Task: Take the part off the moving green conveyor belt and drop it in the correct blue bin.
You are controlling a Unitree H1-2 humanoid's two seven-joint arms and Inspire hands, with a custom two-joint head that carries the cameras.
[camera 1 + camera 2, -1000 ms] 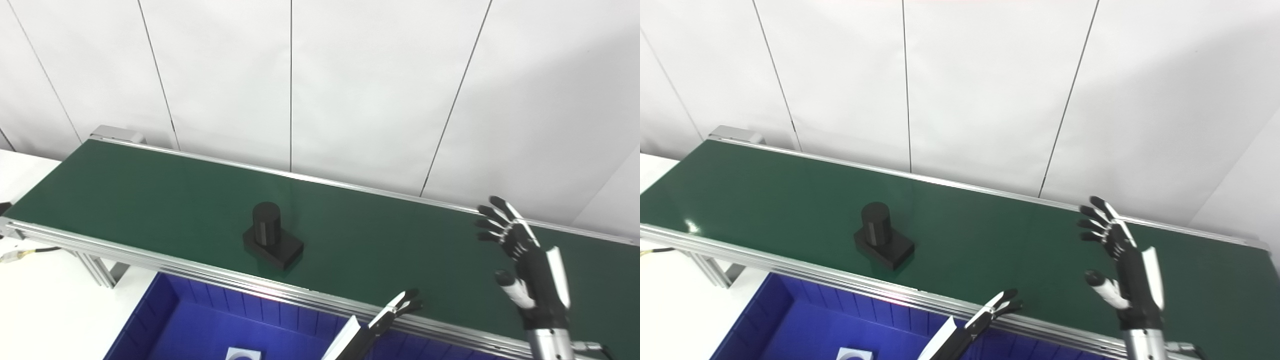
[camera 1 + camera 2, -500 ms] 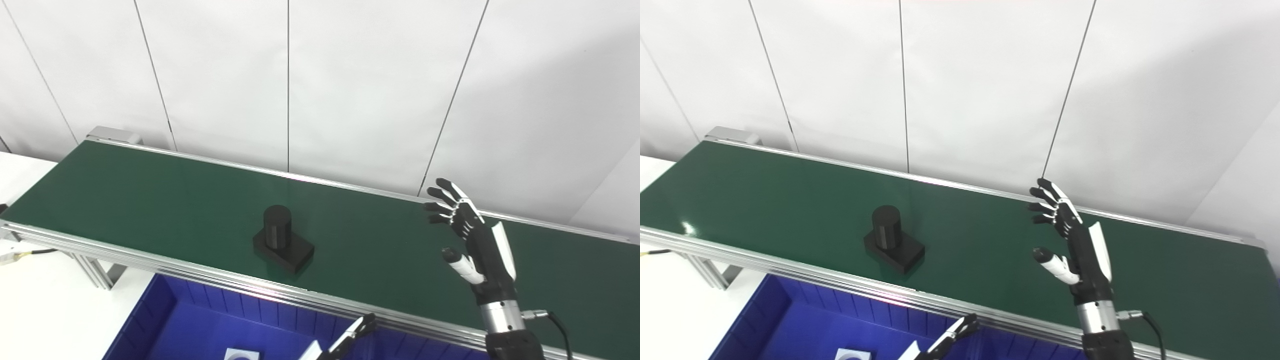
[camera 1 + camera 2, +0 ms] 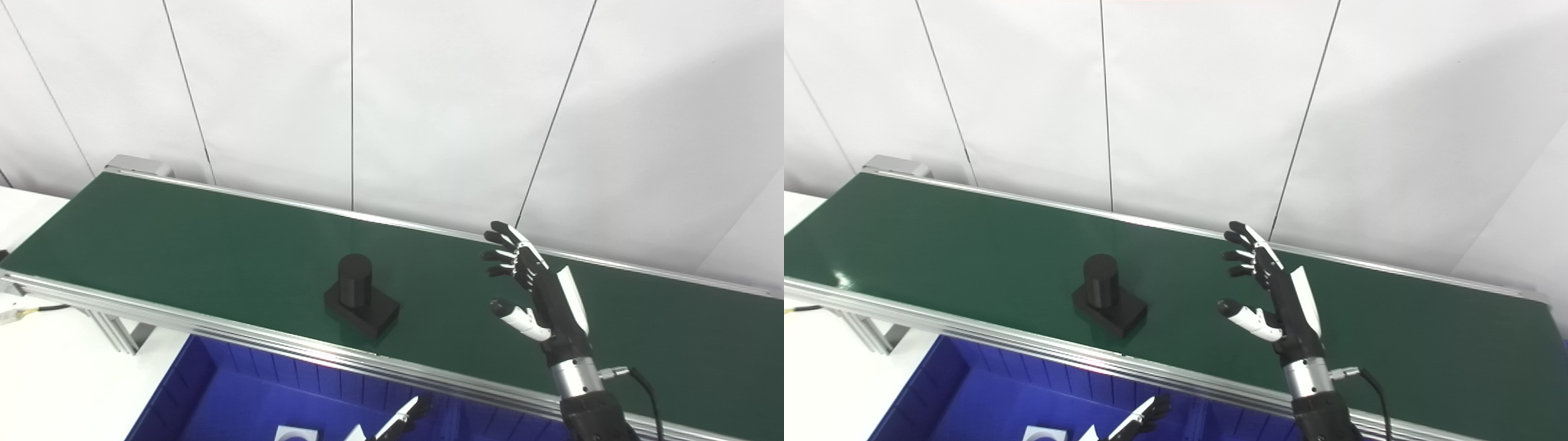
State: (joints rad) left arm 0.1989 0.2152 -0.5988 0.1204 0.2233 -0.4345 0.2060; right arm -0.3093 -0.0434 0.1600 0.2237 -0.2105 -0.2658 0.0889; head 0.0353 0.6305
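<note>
The black part stands on the green conveyor belt at the frame centre. The right hand is above the belt, right of the part and apart from it, fingers spread wide, holding nothing. Only the left hand's fingertips show at the bottom edge over the blue bin; I cannot tell their state

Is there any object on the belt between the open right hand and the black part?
Nothing visible. Only bare green belt lies between the right hand, open with its fingers spread, and the black part. The hand is not touching the part.
</note>
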